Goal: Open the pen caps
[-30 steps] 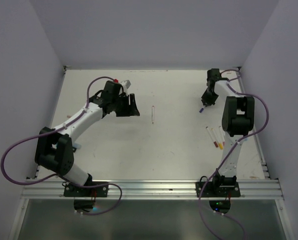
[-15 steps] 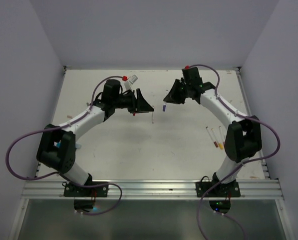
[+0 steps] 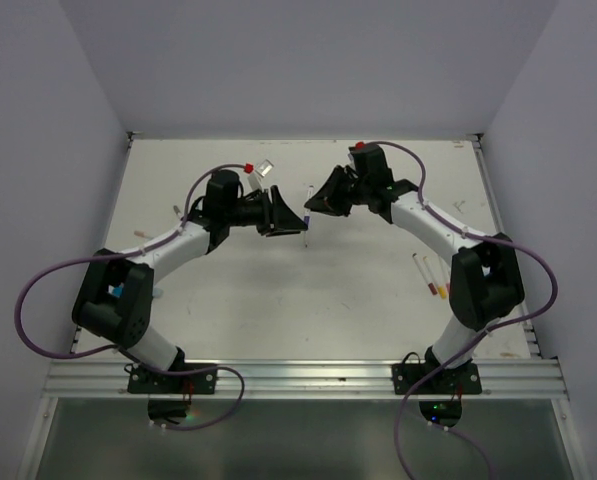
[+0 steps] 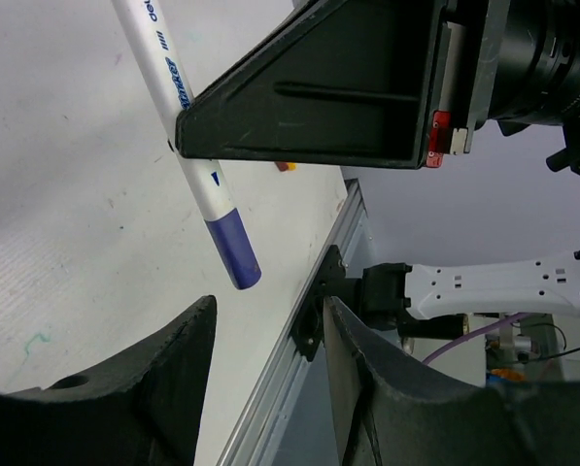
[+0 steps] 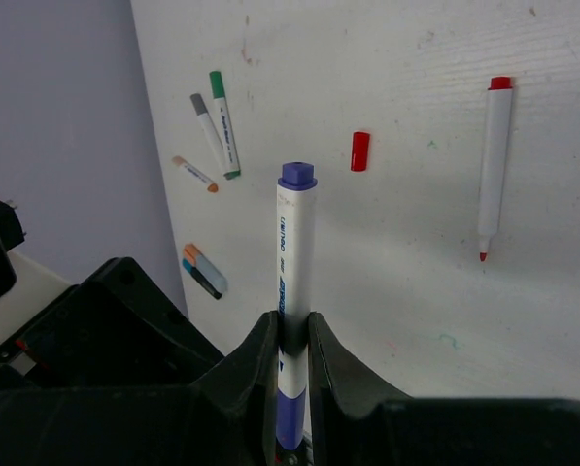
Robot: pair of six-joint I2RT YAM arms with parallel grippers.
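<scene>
My right gripper (image 5: pixel 293 325) is shut on a white pen (image 5: pixel 295 243) with blue print, held level in the air. Its dark blue pen cap (image 4: pixel 230 249) is on the pen and sticks out from the right fingers. My left gripper (image 4: pixel 268 316) is open, its two fingers (image 4: pixel 139 388) just short of the cap without touching it. From above, the two grippers meet over the table's middle: left gripper (image 3: pixel 293 222), right gripper (image 3: pixel 318 200), the pen (image 3: pixel 308 194) between them. A loose red cap (image 5: pixel 359 151) lies on the table.
An uncapped red-tipped pen (image 5: pixel 494 160) lies on the white table (image 3: pixel 358 290) under the grippers. Green (image 5: pixel 224 124) and grey (image 5: pixel 203 118) pens and small orange pieces (image 5: pixel 194 173) lie by the left wall. More pens (image 3: pixel 430 275) lie at the right.
My right arm swung from the far right corner to the table's middle with the pen. The left gripper moved right to meet it, and its jaws narrowed.
</scene>
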